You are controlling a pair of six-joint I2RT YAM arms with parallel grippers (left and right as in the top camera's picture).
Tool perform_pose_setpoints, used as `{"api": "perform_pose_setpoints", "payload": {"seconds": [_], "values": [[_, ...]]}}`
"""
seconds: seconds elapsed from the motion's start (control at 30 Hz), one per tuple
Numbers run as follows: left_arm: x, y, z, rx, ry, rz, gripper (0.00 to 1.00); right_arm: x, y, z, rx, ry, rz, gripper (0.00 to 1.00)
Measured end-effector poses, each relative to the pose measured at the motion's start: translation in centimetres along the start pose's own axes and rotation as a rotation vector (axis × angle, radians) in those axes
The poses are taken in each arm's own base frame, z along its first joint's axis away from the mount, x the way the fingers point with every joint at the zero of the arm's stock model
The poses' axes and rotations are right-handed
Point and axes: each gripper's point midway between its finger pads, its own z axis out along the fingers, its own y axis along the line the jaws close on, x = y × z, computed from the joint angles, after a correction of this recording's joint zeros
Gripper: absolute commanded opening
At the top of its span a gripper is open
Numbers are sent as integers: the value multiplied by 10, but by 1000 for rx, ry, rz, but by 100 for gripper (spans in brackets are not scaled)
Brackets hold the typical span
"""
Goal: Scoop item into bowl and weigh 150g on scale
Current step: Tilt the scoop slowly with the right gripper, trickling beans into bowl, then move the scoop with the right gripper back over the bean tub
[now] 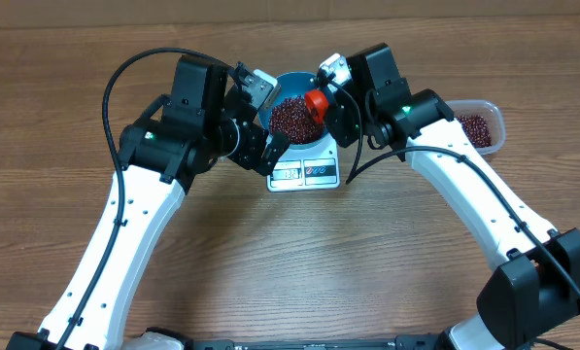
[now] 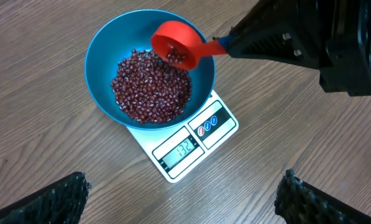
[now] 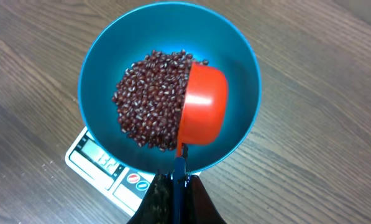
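The blue bowl stands on the white scale, whose display reads 132. A heap of dark red-brown beans, the item, fills the bowl's bottom. My right gripper is shut on the blue handle of a red scoop. The scoop is tipped over the bowl's inner right side with a few beans in it. My left gripper is wide open and empty high above the bowl's left rim.
A clear plastic tub holding more beans sits at the right, behind the right forearm. Both arms crowd the bowl from left and right. Wooden table surrounds the scale.
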Motion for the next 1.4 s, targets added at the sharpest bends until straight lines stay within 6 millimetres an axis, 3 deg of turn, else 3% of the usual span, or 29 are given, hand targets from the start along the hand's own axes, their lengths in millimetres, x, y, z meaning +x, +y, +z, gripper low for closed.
{"api": "perform_pose_setpoints", "payload": {"seconds": [0.4,0.6,1.27,1.4], "values": [[0,0,0,0,0,0,100,-2,3,-1,-17,-12,2,4],[0,0,0,0,0,0,100,-19,-6,-10,31,-78,38,3],[0,0,0,0,0,0,100,-6,10,-13,-24,-27,-29,4],[0,0,0,0,0,0,100,-12,0,-13,32,-48,9,4]]}}
